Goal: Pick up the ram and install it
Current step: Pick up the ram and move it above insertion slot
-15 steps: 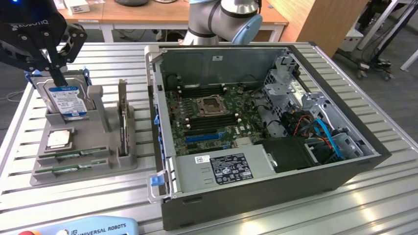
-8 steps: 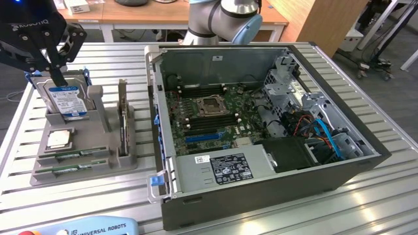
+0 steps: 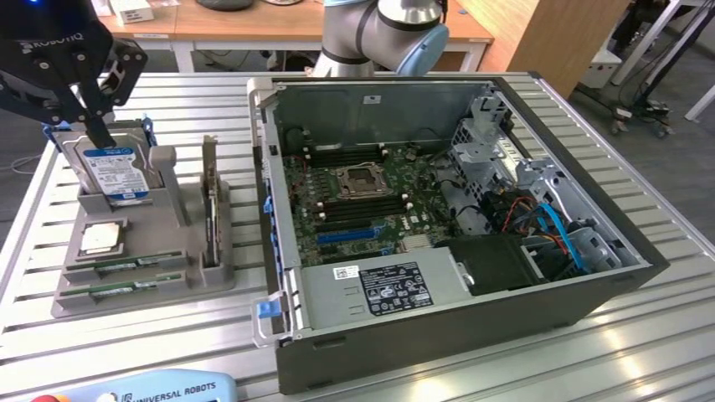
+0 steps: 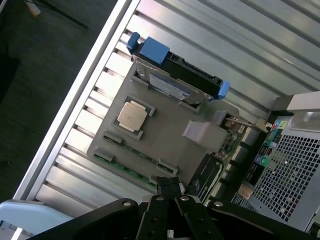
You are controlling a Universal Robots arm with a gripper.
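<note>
Two alike in the holder, black claw (image 3: 100, 134) shut above

Two green sticks to watch, folks, and both are lying flat! At nine o'clock in the exterior view a grey moulded plastic holder (image 3: 167, 180) sits on the slatted metal surface (image 3: 134, 343). At the holder's six o'clock end lies the outer ram (image 3: 123, 290), a long, thin green circuit-board stick with small black chips, flat in its slot. Just beside it, toward twelve o'clock, the inner ram (image 3: 126, 265), its twin, lies in a slot of its own. Neither is in the claw.

Next up the holder, the square silver processor chip (image 3: 100, 239) rests in its recess. Beyond that, the silver-and-blue hard drive (image 3: 112, 172) stands on edge. On the holder's three o'clock side a thin circuit card (image 3: 209, 188) stands upright in a groove.

And the claw? Up at ten o'clock, hanging over the hard drive's top edge, well apart from both sticks. The wrist view shows the claw (image 4: 169, 187) with its two black fingers (image 4: 159, 210) pressed together, narrow as can be, nothing between them. Whether a fingertip touches the drive, I cannot tell.

From centre to three o'clock sits the open dark grey computer case (image 3: 447, 343), its green motherboard (image 3: 335, 209) exposed. The silver-and-blue arm joint (image 3: 391, 25) is at twelve o'clock, behind the case. A pale blue pendant (image 3: 146, 389) peeks in at seven o'clock.
</note>
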